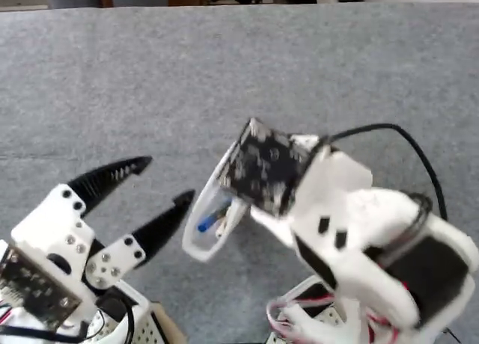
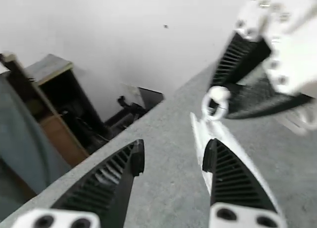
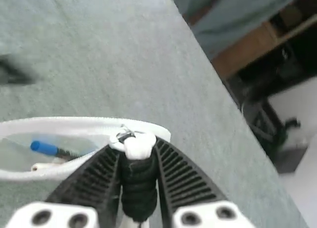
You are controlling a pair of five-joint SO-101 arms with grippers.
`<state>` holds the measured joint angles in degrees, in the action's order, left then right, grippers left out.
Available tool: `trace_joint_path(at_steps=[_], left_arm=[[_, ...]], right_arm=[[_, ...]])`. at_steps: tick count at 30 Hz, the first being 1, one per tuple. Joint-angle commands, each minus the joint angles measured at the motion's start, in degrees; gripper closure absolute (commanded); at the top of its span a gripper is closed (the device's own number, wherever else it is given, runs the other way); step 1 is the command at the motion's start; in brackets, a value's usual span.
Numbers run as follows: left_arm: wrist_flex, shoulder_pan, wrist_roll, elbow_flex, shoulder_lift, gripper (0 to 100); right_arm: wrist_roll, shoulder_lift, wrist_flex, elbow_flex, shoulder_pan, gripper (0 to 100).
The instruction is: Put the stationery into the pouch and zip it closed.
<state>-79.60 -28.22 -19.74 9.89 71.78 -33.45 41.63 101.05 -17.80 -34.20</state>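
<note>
Translucent white pouch (image 1: 213,202) mid-table on grey table (image 1: 150,75), long axis near-left to far-right, blue pen (image 1: 204,224) inside. Right gripper (image 3: 137,143) clamped on zip pull (image 3: 138,148) at far-right end; left gripper (image 1: 166,180) spread apart just left.

The table (image 1: 150,75) is covered in matt, fuzzy grey cloth; the pouch (image 1: 212,224) is made of frosted, translucent plastic.

far table (image 1: 224,52) open | R claw (image 3: 139,147) blocks pouch (image 1: 200,244) end | L claw (image 1: 166,181) beside
</note>
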Motion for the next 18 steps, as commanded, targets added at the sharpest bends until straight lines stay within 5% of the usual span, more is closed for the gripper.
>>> trace_joint_path(at_steps=[1, 18], left_arm=[[5.54, 4.62, -2.11, 0.75, -0.97, 78], [7.74, 6.46, -2.46, 6.99, -1.05, 78]], right_arm=[[-0.79, 2.77, 0.09, -1.54, -2.81, 98.6], [-3.78, 8.04, 0.18, 7.96, -10.46, 98.6]])
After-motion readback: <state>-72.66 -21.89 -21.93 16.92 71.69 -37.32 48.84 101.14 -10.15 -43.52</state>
